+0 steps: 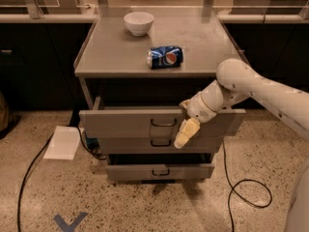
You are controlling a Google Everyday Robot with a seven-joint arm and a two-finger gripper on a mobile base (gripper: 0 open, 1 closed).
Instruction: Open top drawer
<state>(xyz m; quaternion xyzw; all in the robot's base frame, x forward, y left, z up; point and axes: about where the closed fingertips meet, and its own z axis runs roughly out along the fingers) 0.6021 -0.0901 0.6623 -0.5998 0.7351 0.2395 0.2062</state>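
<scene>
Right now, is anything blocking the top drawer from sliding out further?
Nothing visible does. No object stands in front of the top drawer; only the gripper is there, at its front face beside the handle.

Single view, set high and facing the front of the counter [193, 37], tilted down at a steep slant. Close enough to fill mid-frame with the counter top and the three drawer fronts beneath, with speckled floor [43, 197] along the bottom and dark cabinets [38, 66] behind. Arm [260, 88] entering from the right edge. Claw [186, 132] seen from above and in front, against the face of the top drawer [125, 123], just right of its handle [163, 123].
</scene>
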